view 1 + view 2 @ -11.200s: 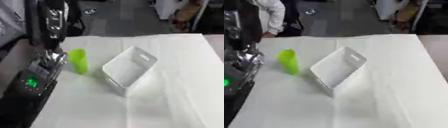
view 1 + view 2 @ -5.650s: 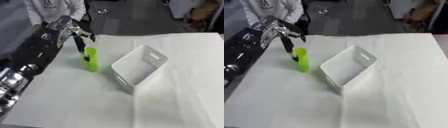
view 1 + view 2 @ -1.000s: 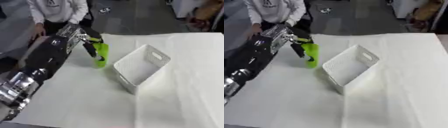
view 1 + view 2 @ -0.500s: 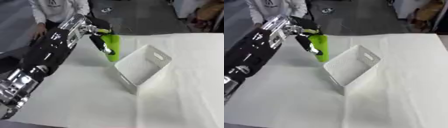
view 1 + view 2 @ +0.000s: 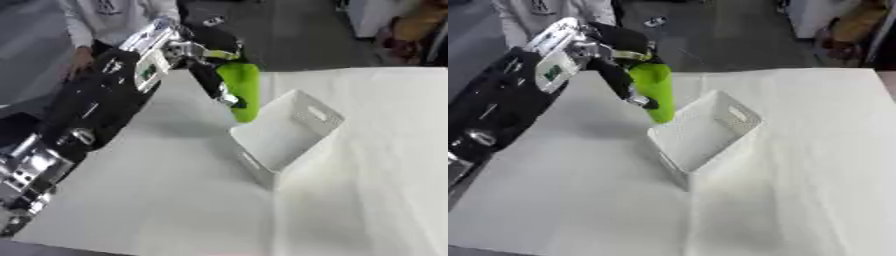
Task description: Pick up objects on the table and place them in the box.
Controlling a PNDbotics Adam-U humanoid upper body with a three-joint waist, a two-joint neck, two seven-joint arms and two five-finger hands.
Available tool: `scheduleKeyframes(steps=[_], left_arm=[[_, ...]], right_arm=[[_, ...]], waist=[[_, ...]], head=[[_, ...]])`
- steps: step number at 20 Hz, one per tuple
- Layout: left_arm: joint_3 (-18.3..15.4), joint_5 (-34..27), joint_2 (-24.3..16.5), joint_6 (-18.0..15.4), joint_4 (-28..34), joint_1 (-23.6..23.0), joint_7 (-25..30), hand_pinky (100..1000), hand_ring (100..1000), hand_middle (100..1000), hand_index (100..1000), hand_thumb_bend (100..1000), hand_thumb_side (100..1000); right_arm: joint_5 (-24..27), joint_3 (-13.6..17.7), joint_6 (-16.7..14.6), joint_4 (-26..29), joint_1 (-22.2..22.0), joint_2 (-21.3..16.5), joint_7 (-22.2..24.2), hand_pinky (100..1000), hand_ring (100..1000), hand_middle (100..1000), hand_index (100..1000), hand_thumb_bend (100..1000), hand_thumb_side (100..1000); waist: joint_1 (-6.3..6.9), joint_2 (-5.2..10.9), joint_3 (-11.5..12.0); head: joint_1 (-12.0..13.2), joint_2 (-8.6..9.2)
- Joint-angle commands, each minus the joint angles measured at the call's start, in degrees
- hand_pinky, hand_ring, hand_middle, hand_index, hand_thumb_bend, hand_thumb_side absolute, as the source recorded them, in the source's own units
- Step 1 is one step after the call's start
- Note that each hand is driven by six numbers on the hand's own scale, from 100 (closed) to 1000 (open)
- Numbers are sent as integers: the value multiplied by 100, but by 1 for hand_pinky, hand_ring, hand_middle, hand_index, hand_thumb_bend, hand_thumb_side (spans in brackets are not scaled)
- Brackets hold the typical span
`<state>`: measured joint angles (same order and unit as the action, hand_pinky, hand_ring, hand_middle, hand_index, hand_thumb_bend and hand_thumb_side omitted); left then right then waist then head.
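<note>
Lifted now, your green cup (image 5: 241, 90) hangs over the white box (image 5: 284, 137), left hand (image 5: 203, 60) clamped around it, above the white tablecloth (image 5: 175, 200).

Stereo head pair, looking down; both share table (image 5: 175, 200), box (image 5: 702, 135).

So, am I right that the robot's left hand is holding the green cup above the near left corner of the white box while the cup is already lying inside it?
Not quite: the green cup is not inside the white box yet. The left hand holds it lifted at the box's far left edge, as the left eye view shows.
</note>
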<state>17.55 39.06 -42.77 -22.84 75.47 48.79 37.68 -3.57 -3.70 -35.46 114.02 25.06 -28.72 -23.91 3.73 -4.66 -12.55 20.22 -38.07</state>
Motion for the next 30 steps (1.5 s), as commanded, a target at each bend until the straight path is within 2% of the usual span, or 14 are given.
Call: scheduleKeyframes(steps=[1,9,13,21,22,23,24,25,26,27,28,30], left_arm=[[23,-191,-179,-18,196,153,-7,100,100,100,360,100,727],[203,-378,-16,-181,225,250,-241,100,100,100,360,100,728],[260,-269,105,-370,153,309,-748,100,100,100,357,100,727],[340,374,362,-819,-289,386,-1655,100,100,100,358,100,737],[337,440,387,-863,-366,394,-1751,100,101,226,446,100,783],[338,503,413,-907,-445,403,-1831,100,100,197,428,100,769],[353,562,429,-962,-513,410,-1869,372,585,654,714,106,1000],[372,659,436,-1027,-565,424,-1861,333,545,617,695,101,985],[377,757,444,-1085,-600,440,-1855,661,829,848,816,216,1000],[372,871,453,-1135,-629,453,-1859,643,813,835,809,207,1000],[364,979,461,-1171,-658,462,-1872,809,962,967,886,290,1000],[348,1170,472,-1204,-708,475,-1894,867,1000,1000,910,316,1000]], right_arm=[[49,44,5,57,61,-115,18,148,308,314,406,187,412],[115,42,15,57,128,-78,42,148,309,315,407,193,422],[156,37,29,57,180,-49,64,149,310,316,407,193,422],[238,50,66,57,284,4,113,149,311,317,408,193,423],[248,53,68,57,293,7,116,149,311,318,408,194,422],[258,56,70,57,303,10,119,149,311,318,408,194,422],[266,58,72,57,309,11,122,149,311,318,408,194,422],[272,59,74,57,316,11,125,149,311,318,408,194,422],[278,60,74,57,321,9,129,149,311,317,408,195,422],[283,61,75,57,326,7,134,149,311,317,408,195,422],[288,64,75,57,329,6,136,148,311,317,408,195,422],[297,69,76,57,335,4,139,149,311,317,408,196,422]], waist=[[-13,87,-16],[6,83,-94],[26,78,-145],[61,60,-231],[65,60,-238],[69,59,-245],[73,60,-250],[78,60,-254],[83,61,-256],[88,62,-257],[91,64,-259],[96,66,-262]], head=[[60,32],[113,71],[149,84],[175,63],[174,61],[173,58],[170,54],[168,49],[166,46],[164,45],[162,44],[160,43]])
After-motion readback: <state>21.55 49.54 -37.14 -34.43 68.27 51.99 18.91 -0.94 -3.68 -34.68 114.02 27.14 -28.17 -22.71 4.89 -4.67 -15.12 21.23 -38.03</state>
